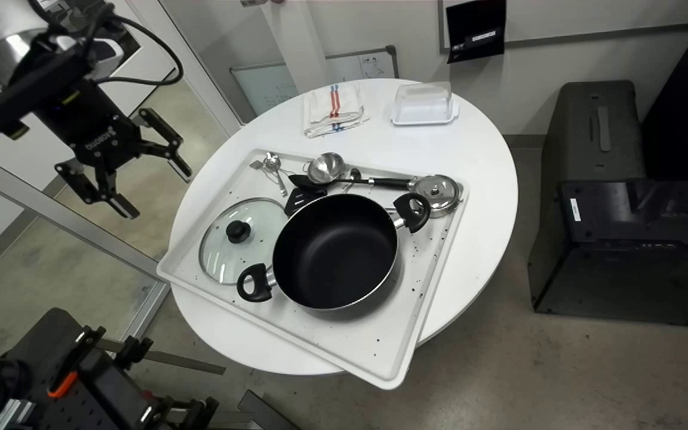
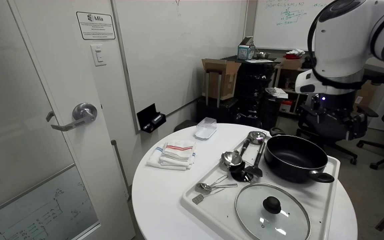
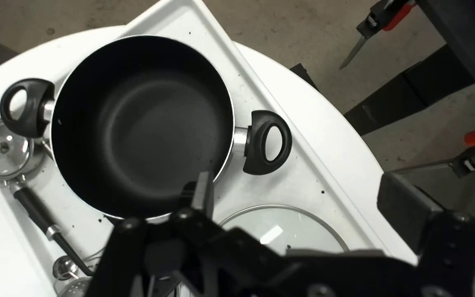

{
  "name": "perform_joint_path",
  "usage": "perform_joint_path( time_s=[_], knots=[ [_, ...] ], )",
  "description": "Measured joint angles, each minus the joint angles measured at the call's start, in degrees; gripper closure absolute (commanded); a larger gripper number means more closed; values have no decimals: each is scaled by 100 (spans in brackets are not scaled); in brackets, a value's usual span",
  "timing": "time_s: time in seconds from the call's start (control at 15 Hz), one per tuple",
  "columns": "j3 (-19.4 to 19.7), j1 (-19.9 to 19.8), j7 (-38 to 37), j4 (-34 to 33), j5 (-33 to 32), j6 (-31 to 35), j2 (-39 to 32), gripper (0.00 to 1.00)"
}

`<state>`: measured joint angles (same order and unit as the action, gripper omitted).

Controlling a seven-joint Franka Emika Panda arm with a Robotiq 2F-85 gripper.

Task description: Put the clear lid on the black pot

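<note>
The black pot stands upright and uncovered on a white tray, a black handle on each side. It also shows in an exterior view and in the wrist view. The clear lid lies flat on the tray beside the pot, black knob up; it also shows in an exterior view. In the wrist view the lid is partly hidden by the gripper, knob hidden. My gripper is open and empty, raised off the table's edge on the lid's side. It also shows in the wrist view.
Utensils lie on the tray beside the pot, including a ladle, a black spatula and a small lidded pot. Folded towels and a clear-covered dish sit on the round white table.
</note>
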<state>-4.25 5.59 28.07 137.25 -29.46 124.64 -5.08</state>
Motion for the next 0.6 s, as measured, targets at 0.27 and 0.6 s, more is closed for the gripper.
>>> perform_joint_path(
  time_s=[0.27,0.6],
  knots=[
    [-108,72,-13,-271,-502,231,-770,0],
    [-170,102,1,-541,-719,486,-1566,0]
  ],
)
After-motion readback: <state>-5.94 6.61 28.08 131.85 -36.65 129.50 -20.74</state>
